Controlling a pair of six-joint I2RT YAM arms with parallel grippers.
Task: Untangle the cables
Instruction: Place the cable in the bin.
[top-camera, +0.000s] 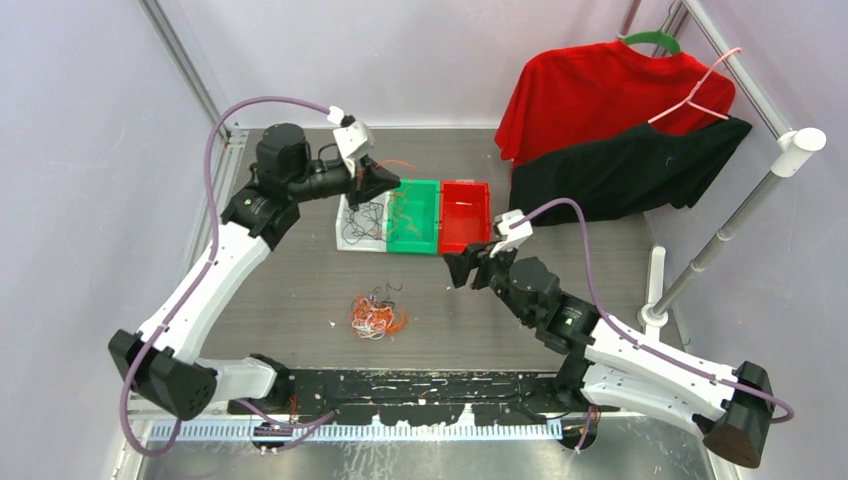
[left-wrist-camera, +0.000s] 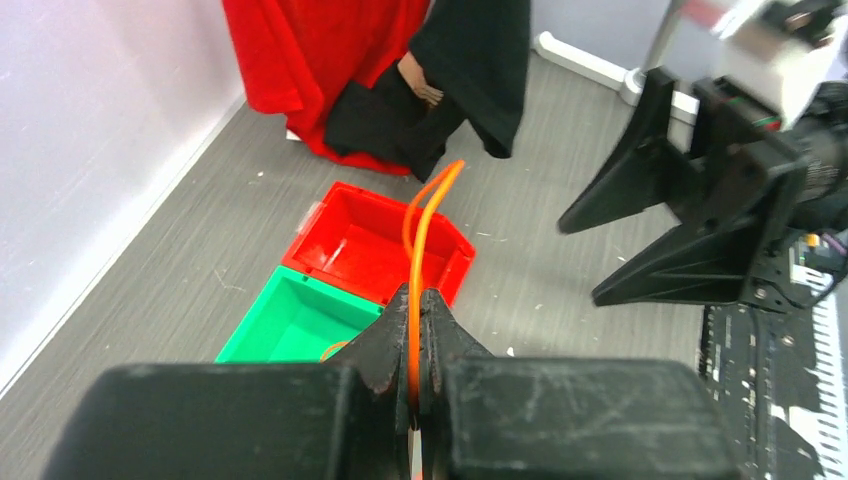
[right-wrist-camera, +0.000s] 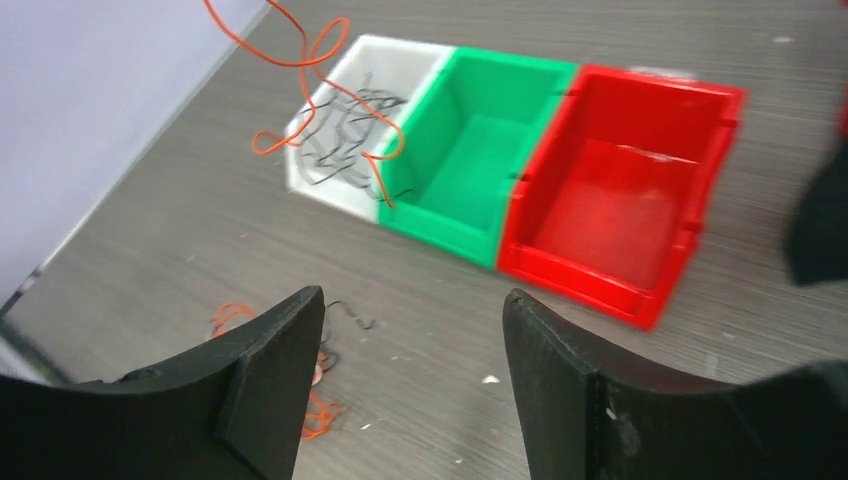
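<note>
Item: left gripper (left-wrist-camera: 415, 318), fingers pressed together on one orange cable (left-wrist-camera: 418, 240), held raised over the bins; the cable's loose length dangles in loops over the white bin (right-wrist-camera: 332, 188) and the green bin (right-wrist-camera: 440, 225). Item: right gripper (right-wrist-camera: 412, 310), fingers spread apart, holding nothing, poised above the table (top-camera: 290, 290) just short of the red bin (right-wrist-camera: 575, 270). Item: black cables (right-wrist-camera: 345, 130), lying inside the white bin. Item: tangle of cables (top-camera: 378, 316), orange, black and white, heaped on the table nearer the arms than the bins.
</note>
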